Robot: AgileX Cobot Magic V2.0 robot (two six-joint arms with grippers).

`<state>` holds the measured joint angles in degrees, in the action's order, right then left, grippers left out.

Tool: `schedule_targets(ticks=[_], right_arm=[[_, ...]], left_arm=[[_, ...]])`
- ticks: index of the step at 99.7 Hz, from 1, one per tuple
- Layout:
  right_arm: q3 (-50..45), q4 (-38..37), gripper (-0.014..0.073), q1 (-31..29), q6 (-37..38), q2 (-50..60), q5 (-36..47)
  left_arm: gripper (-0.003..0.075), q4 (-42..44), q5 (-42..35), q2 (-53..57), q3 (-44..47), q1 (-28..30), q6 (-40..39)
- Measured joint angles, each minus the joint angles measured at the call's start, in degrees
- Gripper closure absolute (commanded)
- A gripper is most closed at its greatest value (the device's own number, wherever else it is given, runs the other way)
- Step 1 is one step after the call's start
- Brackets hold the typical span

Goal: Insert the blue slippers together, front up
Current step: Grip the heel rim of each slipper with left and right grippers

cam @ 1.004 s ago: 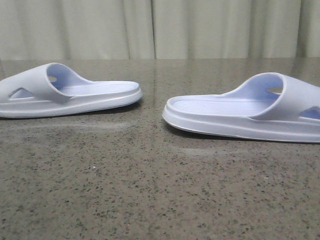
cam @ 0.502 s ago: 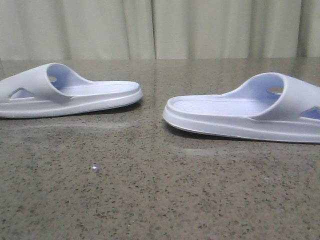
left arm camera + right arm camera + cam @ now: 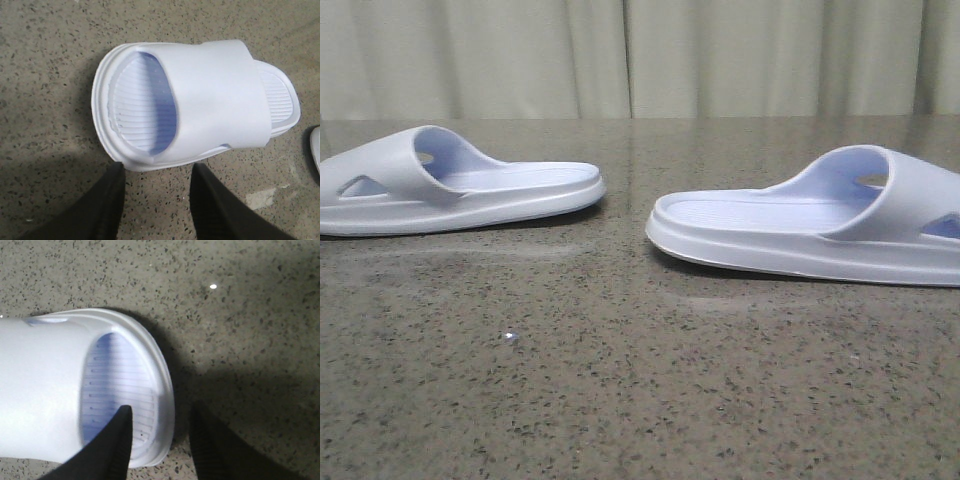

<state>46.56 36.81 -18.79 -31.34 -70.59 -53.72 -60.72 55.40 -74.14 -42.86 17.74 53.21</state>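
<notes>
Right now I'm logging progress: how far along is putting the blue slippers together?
Nothing is joined yet: the left slipper and right slipper lie flat and apart on the table. In hand: the right gripper has open jaws straddling the right slipper's end rim, while the left gripper hangs open just short of its slipper. Grasping, lifting and inserting remain.

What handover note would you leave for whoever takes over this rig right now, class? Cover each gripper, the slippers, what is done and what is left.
Left gripper: open, above the left slipper, its fingers just off the rim, holding nothing.
Right gripper: open, its fingers either side of the right slipper's rim; whether they touch it is unclear.
Both slippers lie sole-down and apart on the table, open ends facing each other.
Done: nothing joined or lifted.
Left: grasp both slippers and insert them together, front up.
</notes>
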Motion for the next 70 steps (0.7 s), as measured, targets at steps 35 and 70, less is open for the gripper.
schedule_targets(ticks=[35, 70], right_arm=[[0.0, 2.77, 0.0366, 0.0, -2.67, -4.53, 0.36], [0.0, 6.66, 0.0503, 0.0, -5.87, -7.65, -0.76]], left_arm=[[0.0452, -0.97, -0.26, -0.36, 0.0, 0.34, 0.72], [0.0452, -0.97, -0.26, -0.36, 0.0, 0.34, 0.86]])
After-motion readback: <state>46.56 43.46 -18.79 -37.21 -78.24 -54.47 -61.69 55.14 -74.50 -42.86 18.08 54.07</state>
